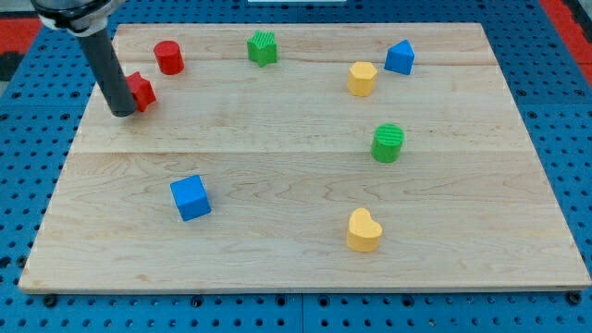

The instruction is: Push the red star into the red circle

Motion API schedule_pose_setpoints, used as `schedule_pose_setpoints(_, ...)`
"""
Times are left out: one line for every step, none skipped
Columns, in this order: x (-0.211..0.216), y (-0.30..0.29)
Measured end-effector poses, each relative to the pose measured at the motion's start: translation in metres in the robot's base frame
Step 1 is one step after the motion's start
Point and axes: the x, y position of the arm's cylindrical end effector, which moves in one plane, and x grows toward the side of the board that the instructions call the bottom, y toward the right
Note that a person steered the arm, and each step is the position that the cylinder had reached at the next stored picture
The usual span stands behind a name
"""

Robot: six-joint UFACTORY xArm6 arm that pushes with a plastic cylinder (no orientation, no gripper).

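in the camera view a pale wooden board with visible grain and plank seams lies on a blue perforated base, with a strip of red showing at the view's top corners. taking the red circle as the landmark, a smooth, matte short cylinder near the board's top left: the red star sits just below it and slightly toward the view's left, near but apart from it, its view-left side hidden by the rod. my tip, the end of a straight dark matte rod, rests on the board against the star's view-left lower side, seemingly touching it; it is a bare rod end, so it grasps nothing. to the view's right of the circle stands a ribbed green star-shaped block, further right a yellow hexagon-like block and a blue angular block. well below and right of the circle are a ribbed green cylinder, a yellow heart, and, below the circle, a blue cube.
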Motion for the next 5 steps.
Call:
schedule_pose_setpoints(-0.001, -0.026)
schedule_pose_setpoints(-0.002, -0.036)
schedule_pose_setpoints(-0.002, -0.036)
schedule_pose_setpoints(-0.002, -0.015)
schedule_pose_setpoints(-0.002, 0.01)
